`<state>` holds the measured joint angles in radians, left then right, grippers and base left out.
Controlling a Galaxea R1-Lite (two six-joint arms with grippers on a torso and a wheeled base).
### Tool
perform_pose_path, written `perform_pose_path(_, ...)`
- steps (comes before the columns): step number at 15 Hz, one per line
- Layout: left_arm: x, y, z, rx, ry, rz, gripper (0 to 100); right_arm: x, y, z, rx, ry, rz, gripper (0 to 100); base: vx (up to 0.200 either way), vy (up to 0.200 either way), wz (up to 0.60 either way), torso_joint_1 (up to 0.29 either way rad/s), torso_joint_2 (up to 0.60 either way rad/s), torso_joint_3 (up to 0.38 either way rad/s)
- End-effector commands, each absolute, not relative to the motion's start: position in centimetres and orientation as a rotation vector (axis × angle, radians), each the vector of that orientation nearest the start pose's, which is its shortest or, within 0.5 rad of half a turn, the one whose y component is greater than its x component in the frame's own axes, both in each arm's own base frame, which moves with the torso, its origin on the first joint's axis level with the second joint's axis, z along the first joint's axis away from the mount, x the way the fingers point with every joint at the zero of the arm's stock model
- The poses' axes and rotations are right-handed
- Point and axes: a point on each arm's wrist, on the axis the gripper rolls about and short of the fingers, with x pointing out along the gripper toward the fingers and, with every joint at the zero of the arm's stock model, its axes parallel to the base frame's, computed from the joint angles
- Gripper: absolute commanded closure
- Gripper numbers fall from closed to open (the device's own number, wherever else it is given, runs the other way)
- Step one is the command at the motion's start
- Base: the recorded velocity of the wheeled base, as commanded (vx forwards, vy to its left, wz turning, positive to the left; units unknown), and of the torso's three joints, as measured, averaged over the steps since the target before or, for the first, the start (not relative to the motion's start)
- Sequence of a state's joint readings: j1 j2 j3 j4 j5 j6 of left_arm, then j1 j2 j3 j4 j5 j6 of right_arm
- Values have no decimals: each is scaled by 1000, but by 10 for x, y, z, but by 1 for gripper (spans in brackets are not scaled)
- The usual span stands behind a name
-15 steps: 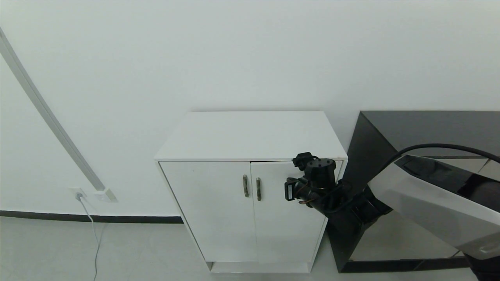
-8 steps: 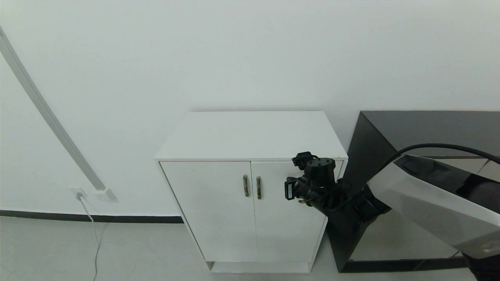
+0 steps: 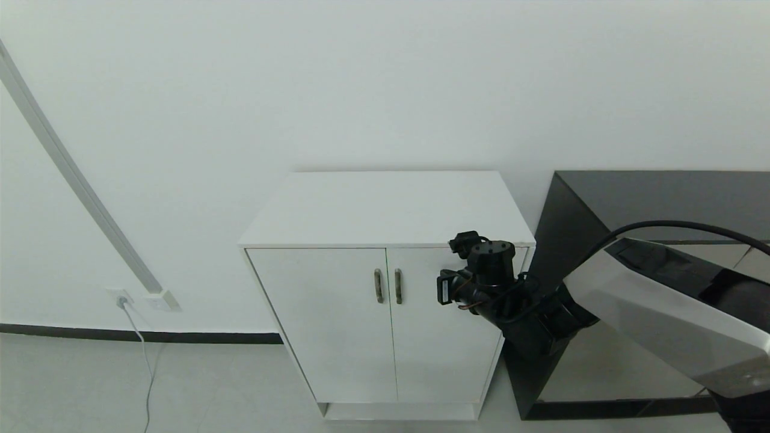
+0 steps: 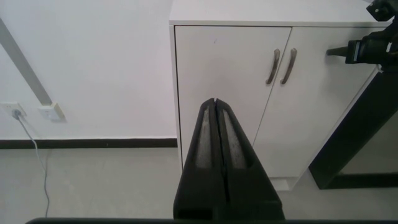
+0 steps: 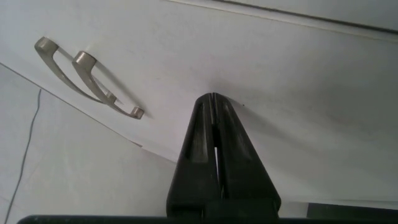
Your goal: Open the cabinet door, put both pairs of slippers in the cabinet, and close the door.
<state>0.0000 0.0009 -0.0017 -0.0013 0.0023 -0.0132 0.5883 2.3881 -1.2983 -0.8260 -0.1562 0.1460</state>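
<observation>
Since a second ago the dark gap along the top of the right door has closed, so the panel now sits flush with the left door, and the right arm has edged slightly further toward the cabinet. Nearest, the left gripper hangs well back from the cabinet front, over the floor, its two fingers pressed together with nothing between them, pointing toward the left door. Further in, the right gripper is also pinched fully together and holds nothing; its tip lies at the face of the right door, apparently touching it, on the upper part of the panel and off to the right of the handles. Those two metal handles stand upright side by side at the meeting edge of the doors, one on each. The white cabinet itself stands on the floor with its back against the wall, both doors shut. Just beside it on the right stands a dark unit of about the same height. Away to the left, a socket sits low on the wall with a cable trailing down to the floor, and a pale trunking strip runs diagonally up the wall.
</observation>
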Motion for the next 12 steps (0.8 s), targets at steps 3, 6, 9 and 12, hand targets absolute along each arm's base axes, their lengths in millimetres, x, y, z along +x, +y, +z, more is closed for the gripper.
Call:
perform_pose_path(3, -23, 0, 76, -14, -2, 2, 100, 391, 255, 57, 46, 279, 406, 100, 0, 0, 0, 0, 0, 0)
perform_pose_path(6, -23, 0, 76, -14, -2, 3, 100, 390, 254, 57, 46, 279, 406, 100, 0, 0, 0, 0, 0, 0)
perform_pose_path(9, -23, 0, 76, -14, -2, 2, 100, 383, 252, 69, 52, 267, 412, 100, 0, 0, 0, 0, 0, 0)
perform_pose_path(12, -23, 0, 76, -12, -2, 2, 100, 361, 240, 92, 56, 262, 413, 100, 0, 0, 0, 0, 0, 0)
